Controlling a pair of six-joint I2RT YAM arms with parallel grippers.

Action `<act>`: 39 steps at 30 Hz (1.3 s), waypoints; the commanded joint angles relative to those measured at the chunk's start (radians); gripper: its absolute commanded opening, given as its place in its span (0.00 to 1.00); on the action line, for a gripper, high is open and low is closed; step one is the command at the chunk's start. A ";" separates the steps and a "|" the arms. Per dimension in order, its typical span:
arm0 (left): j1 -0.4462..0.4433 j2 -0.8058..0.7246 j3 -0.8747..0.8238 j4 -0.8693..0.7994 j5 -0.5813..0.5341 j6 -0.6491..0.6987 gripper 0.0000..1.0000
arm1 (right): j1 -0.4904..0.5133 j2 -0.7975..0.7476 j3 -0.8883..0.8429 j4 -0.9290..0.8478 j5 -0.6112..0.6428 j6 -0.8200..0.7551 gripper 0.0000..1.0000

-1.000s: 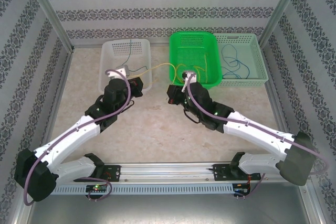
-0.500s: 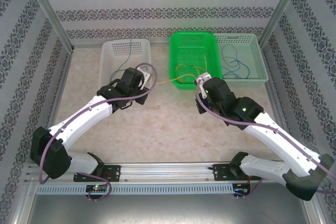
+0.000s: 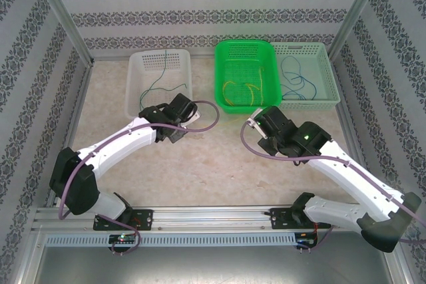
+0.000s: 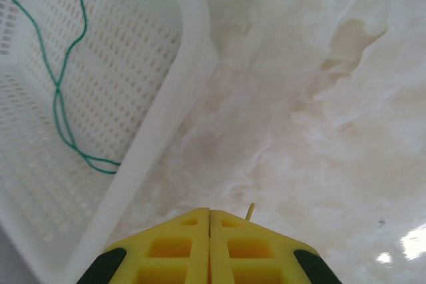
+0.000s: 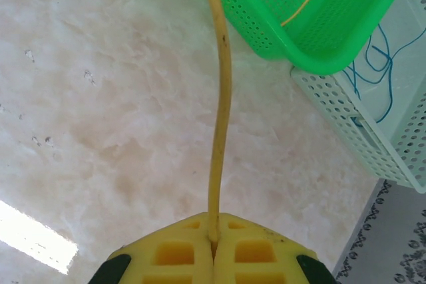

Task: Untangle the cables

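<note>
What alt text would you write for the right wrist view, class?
The right gripper is shut on a yellow cable that runs up toward the green basket; a pale basket with blue cables sits beside it.

The green basket (image 3: pixel 220 78) is bright green, with yellow cables (image 3: pixel 247 88) inside. Left of it the white basket (image 3: pixel 131 88) holds a dark green cable (image 4: pixel 58 88); right of it the pale mint basket (image 3: pixel 334 88) holds blue cables (image 3: pixel 293 83). In front of it the surface (image 3: pixel 200 164) is cream and marbled. Behind it the walls (image 3: pixel 200 14) carry grey damask bands on white. The arms (image 3: pixel 113 145) are white with black joints and purple leads (image 3: pixel 217 115); the left hand (image 4: pixel 210 214) and right hand (image 5: pixel 213 223) are yellow, like the yellow cable (image 5: pixel 223 78) in the right.
</note>
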 commanded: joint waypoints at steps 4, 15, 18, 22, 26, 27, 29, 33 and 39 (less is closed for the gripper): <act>-0.016 -0.019 0.009 -0.004 -0.186 0.110 0.00 | 0.000 -0.083 0.007 0.028 -0.009 -0.046 0.00; -0.013 -0.171 0.023 0.194 -0.178 -0.095 0.69 | -0.080 -0.161 -0.025 0.157 -0.145 0.117 0.00; -0.003 -0.261 0.015 0.268 -0.170 -0.181 0.96 | -0.165 -0.155 -0.019 0.206 -0.219 0.193 0.00; 0.010 -0.376 -0.016 0.341 -0.114 -0.243 1.00 | -0.269 -0.149 -0.015 0.315 -0.313 0.321 0.00; 0.019 -0.441 -0.045 0.347 -0.064 -0.266 1.00 | -0.385 -0.145 -0.009 0.423 -0.361 0.495 0.00; 0.018 -0.444 -0.051 0.339 -0.061 -0.269 1.00 | -0.414 -0.143 -0.010 0.450 -0.371 0.552 0.00; 0.019 -0.443 -0.059 0.325 -0.063 -0.282 1.00 | -0.447 -0.130 -0.009 0.502 -0.392 0.641 0.00; 0.022 -0.457 -0.089 0.352 -0.059 -0.339 1.00 | -0.454 -0.068 0.022 0.518 -0.307 0.742 0.00; 0.030 -0.472 -0.112 0.364 -0.047 -0.353 1.00 | -0.484 0.004 -0.009 0.633 -0.267 0.827 0.00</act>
